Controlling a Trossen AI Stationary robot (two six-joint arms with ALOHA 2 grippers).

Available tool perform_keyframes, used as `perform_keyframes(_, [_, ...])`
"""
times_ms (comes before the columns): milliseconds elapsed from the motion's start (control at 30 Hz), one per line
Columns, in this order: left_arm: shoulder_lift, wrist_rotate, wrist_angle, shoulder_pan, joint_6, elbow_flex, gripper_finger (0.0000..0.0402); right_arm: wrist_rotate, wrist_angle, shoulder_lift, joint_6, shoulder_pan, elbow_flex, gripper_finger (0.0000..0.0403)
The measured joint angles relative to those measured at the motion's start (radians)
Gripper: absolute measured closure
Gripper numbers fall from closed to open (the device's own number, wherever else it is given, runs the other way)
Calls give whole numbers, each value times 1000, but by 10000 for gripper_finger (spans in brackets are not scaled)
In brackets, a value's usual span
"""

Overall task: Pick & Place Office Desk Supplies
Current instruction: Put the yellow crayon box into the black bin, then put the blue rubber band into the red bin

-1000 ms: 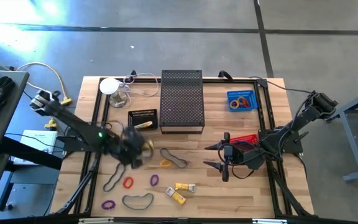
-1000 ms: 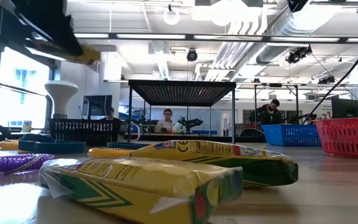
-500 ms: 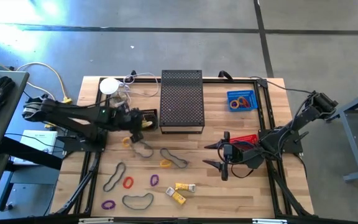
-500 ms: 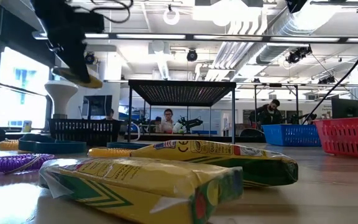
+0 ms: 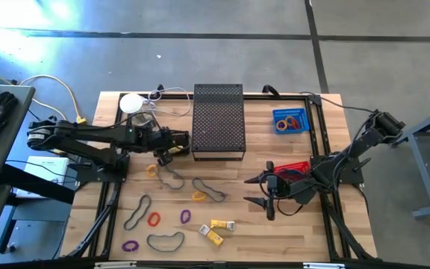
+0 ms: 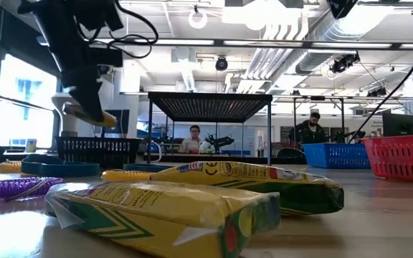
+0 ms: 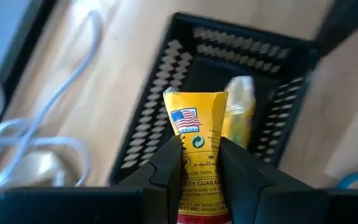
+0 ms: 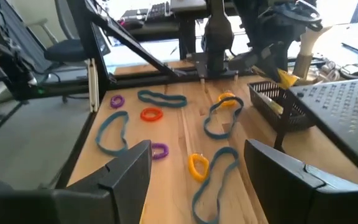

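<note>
My left gripper (image 5: pixel 164 152) hangs over the small black mesh basket (image 5: pixel 178 137), shut on a yellow pack (image 7: pixel 196 121), which also shows in the low view (image 6: pixel 89 115). Another yellow pack (image 7: pixel 240 107) lies inside the basket. Two more yellow packs (image 5: pixel 218 230) lie flat on the table near its front edge. Dark rubber-band loops (image 5: pixel 172 179) and small purple, red, orange and yellow loops (image 5: pixel 154 220) lie flat on the wood. My right gripper (image 5: pixel 251 190) stands open above the table's right half, nothing between its fingers (image 8: pixel 129 168). My left gripper pinches the yellow pack by its two long sides (image 7: pixel 197 163) between the two fingers, around the pack's middle. The fingers slant down from the table's left side and run along the pack. Its free end juts past the fingertips, lifted clear above the basket.
A tall black mesh box (image 5: pixel 218 119) stands right of the basket. At the far right is a blue tray (image 5: pixel 290 121) holding bands, with a red basket (image 5: pixel 295 166) by the right arm. A white lamp-like object (image 5: pixel 131 103) and cables lie far left.
My left gripper has swung from the table's middle left toward the far edge and come over the black basket, turning and sinking a little as it went. The yellow pack has travelled with it, held clear of the table.
</note>
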Motion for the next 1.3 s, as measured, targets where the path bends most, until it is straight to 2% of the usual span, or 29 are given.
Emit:
perform_keyframes(133, [0,70,74,38,67,-32,317,-1,36,50,-6,0,0,158])
perform_keyframes(500, [0,82,74,65,77,-32,316,-11,148,89,-113,-8,0,158])
perform_keyframes(767, [0,135,74,65,134,-32,275,-32,150,89,-114,-8,0,158])
perform_keyframes(967, [0,115,74,65,142,-32,245,-60,149,89,-114,-8,0,158])
perform_keyframes(1133, [-7,103,67,63,211,-22,241,-59,149,89,-114,-8,0,158])
perform_keyframes(1300, [-42,175,61,-7,197,8,240,-60,149,89,-114,-8,0,158])
